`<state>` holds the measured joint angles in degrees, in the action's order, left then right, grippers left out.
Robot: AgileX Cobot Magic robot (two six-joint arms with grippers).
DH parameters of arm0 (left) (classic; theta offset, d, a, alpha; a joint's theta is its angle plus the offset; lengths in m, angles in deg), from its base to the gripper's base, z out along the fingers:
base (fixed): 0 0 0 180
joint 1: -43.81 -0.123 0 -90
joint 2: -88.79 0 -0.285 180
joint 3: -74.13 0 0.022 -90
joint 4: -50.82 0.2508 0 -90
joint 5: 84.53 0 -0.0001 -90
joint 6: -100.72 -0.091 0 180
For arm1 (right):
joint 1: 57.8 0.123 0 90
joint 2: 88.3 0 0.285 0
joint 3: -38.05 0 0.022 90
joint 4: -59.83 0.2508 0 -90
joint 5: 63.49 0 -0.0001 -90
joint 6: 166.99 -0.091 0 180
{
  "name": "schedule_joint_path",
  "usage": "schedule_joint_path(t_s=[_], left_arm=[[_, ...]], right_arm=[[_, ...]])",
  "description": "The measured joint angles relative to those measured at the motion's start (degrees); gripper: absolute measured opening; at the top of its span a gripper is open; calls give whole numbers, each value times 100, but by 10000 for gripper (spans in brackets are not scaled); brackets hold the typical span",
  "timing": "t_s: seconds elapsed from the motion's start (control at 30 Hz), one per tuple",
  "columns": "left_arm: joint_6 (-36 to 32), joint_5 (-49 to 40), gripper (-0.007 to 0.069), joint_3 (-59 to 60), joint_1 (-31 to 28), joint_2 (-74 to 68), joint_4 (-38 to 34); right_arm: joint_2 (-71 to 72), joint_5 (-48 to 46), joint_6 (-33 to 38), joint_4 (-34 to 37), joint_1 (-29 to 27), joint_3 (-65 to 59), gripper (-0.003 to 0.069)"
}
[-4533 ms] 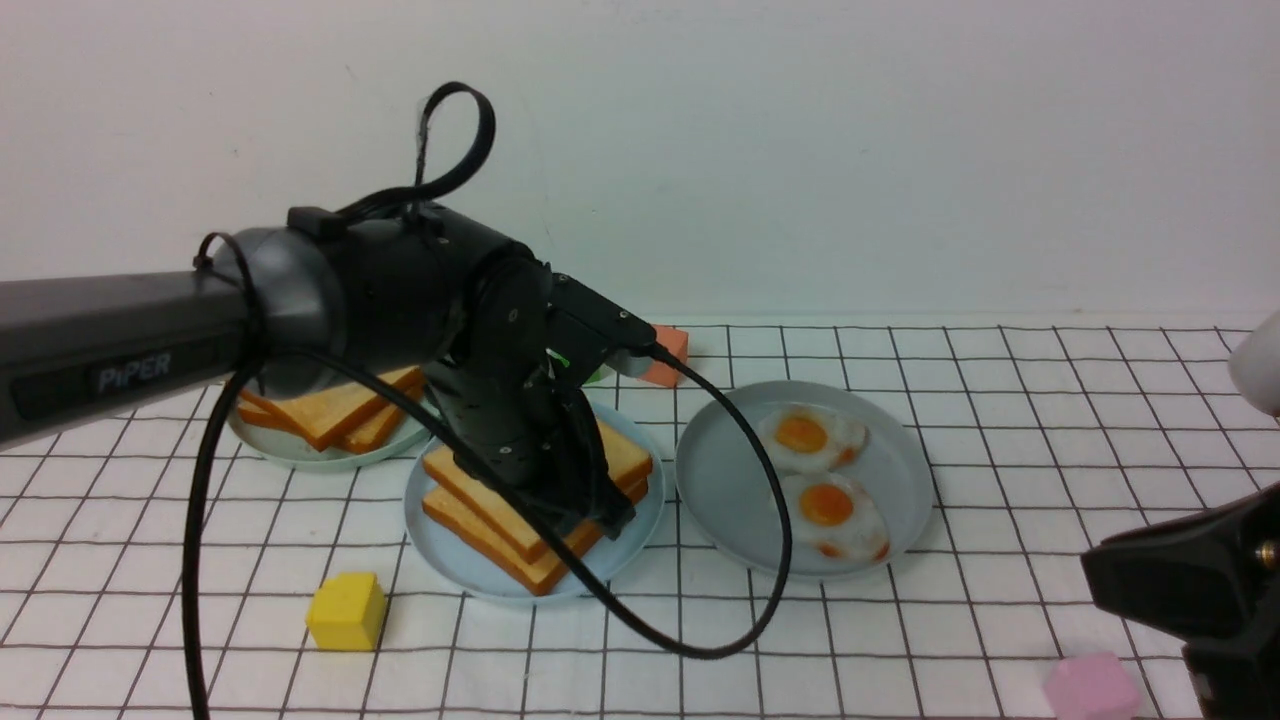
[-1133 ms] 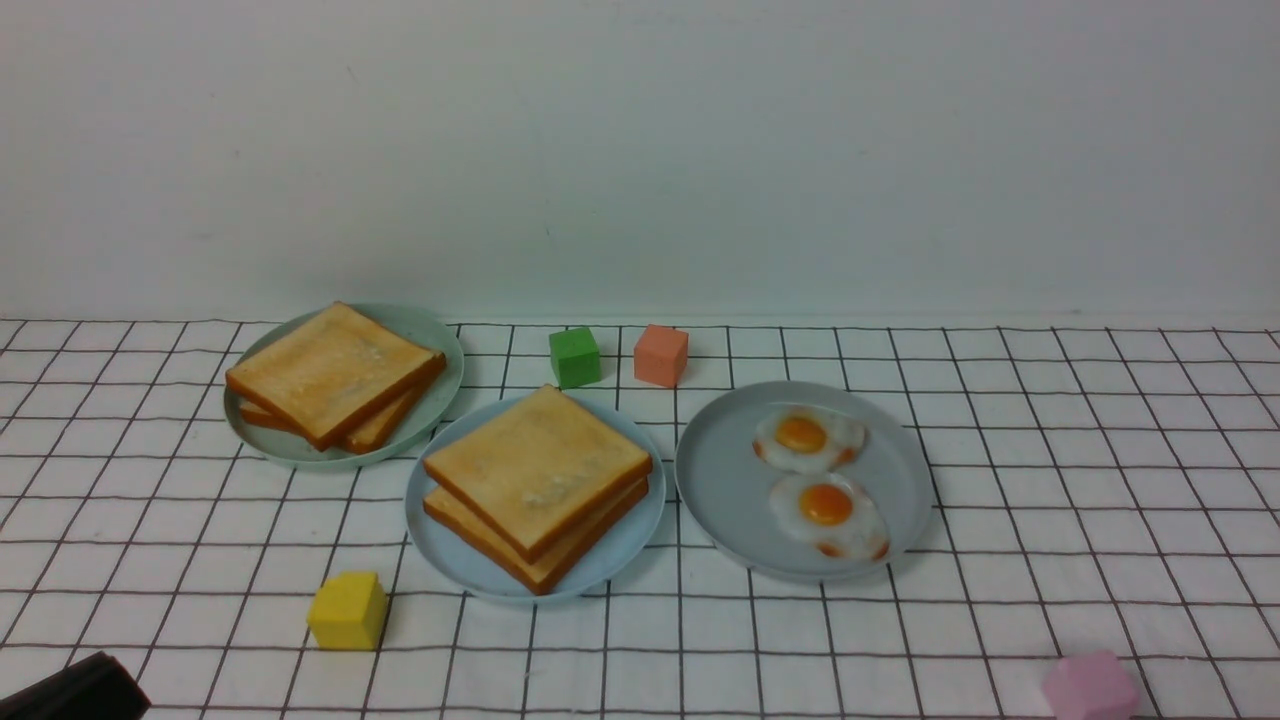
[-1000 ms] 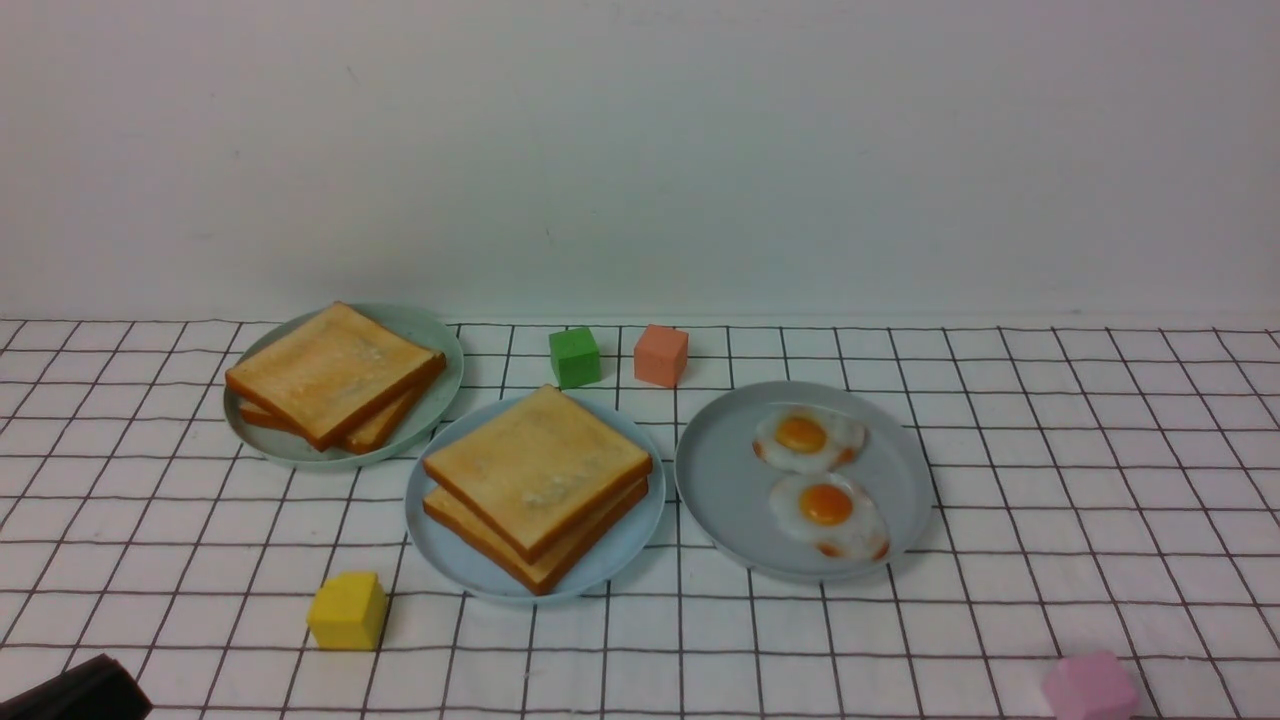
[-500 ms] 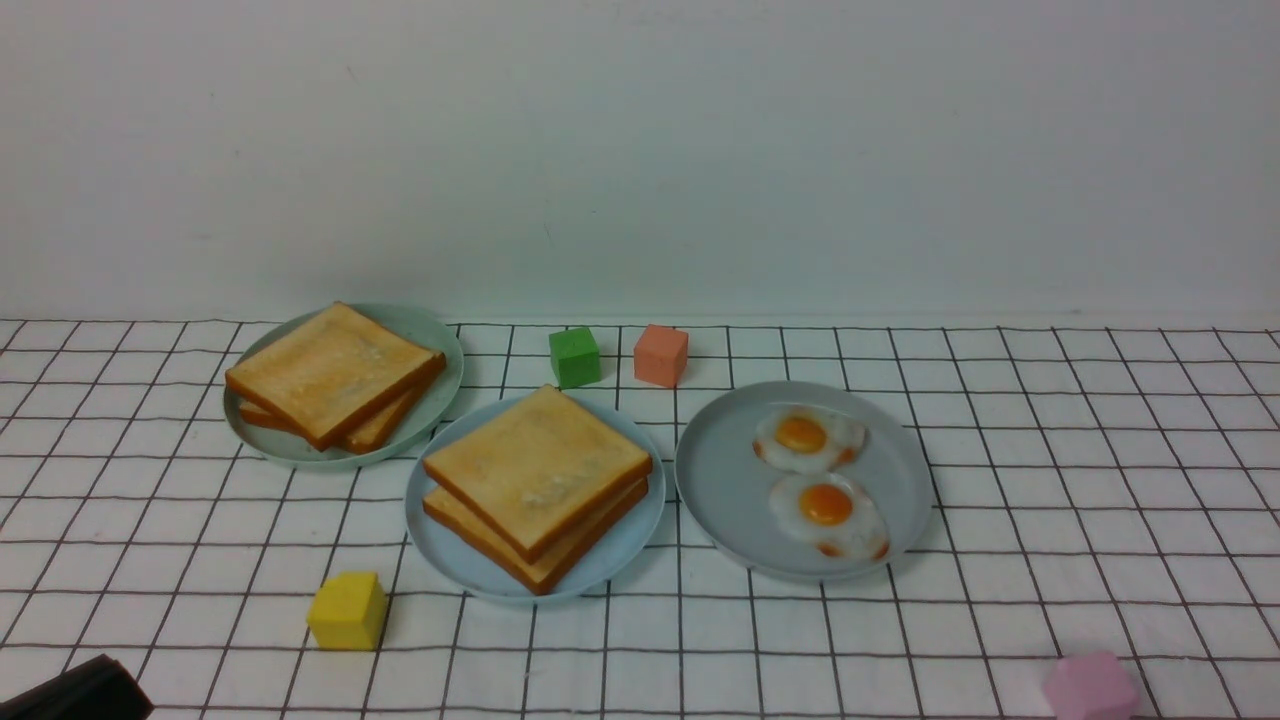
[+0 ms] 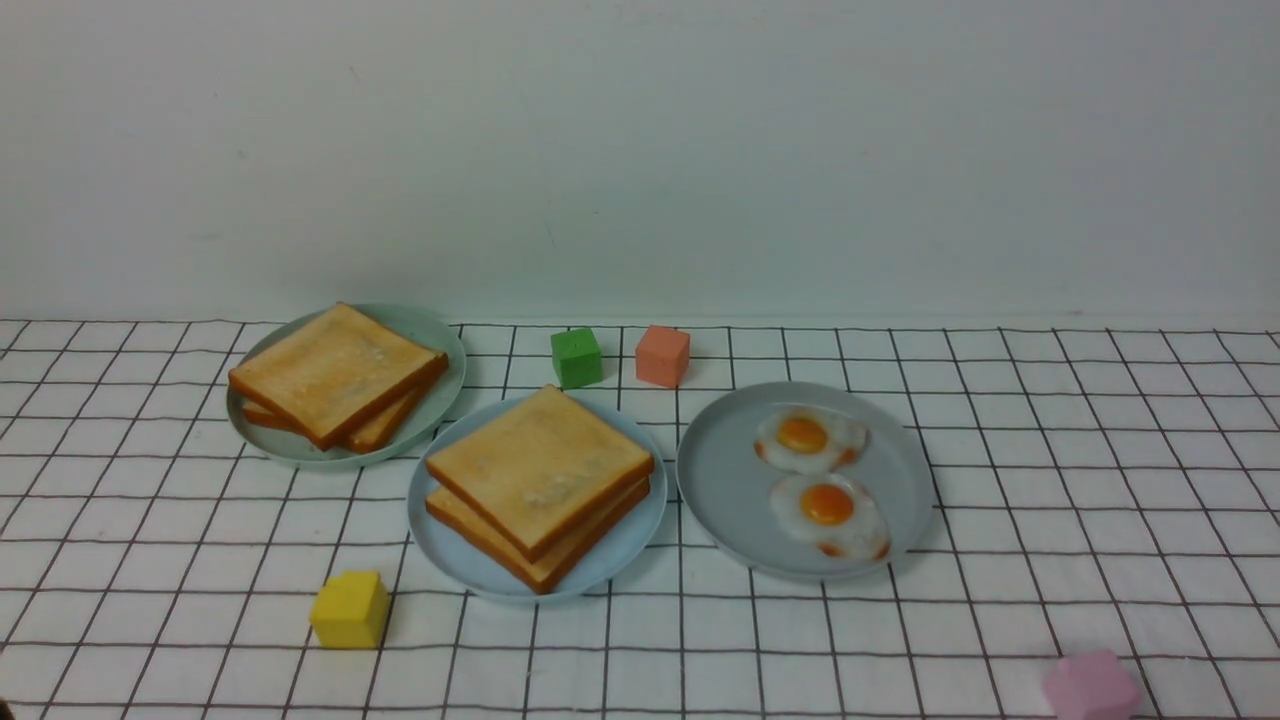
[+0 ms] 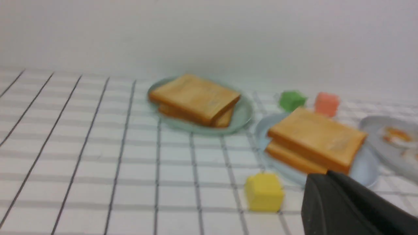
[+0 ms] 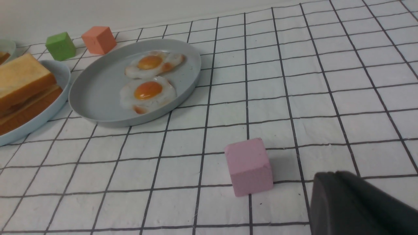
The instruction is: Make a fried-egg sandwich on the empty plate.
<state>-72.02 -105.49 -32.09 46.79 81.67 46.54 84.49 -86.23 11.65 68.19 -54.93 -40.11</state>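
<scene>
My sky-blue plate (image 5: pixel 620 545) sits in the middle of the gridded surface (image 5: pixel 1050 480), and on it lies the sandwich (image 5: pixel 538 482): two square golden toast slices stacked with the corners slightly off-line. From the front I cannot make out any egg between them; only the brown crust edges show. To its left and a little farther back, the pale green plate (image 5: pixel 440 345) holds a pile of toast slices (image 5: pixel 336 372), the top one skewed over the one beneath. To the right of the blue plate, with a narrow gap between the rims, the grey plate (image 5: pixel 730 490) carries two fried eggs (image 5: pixel 822 480), white with orange yolks, lying one behind the other toward its right half. A green cube (image 5: pixel 576 357) and an orange cube (image 5: pixel 662 355) stand side by side behind the blue plate, a yellow cube (image 5: pixel 349 609) stands near its front left, and a pink cube (image 5: pixel 1090 686) rests well off to the front right. Neither of my arms shows from the front. My left fingers (image 6: pixel 346 205) are pressed together and hold nothing, hanging near the yellow cube; my right fingers (image 7: pixel 356 205) are likewise closed and empty, just beside the pink cube.
</scene>
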Motion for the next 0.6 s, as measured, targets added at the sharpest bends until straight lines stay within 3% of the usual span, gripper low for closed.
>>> schedule_joint_path(t_s=[0.13,0.33,0.6], left_arm=[[190,-211,-13,490,-351,0,1],[772,-107,-13,508,-381,0,-57],[874,-107,-13,508,-381,0,-86]], right_arm=[[0,0,0,0,0,0,36],[0,0,0,0,0,0,46],[0,0,0,0,0,0,61]])
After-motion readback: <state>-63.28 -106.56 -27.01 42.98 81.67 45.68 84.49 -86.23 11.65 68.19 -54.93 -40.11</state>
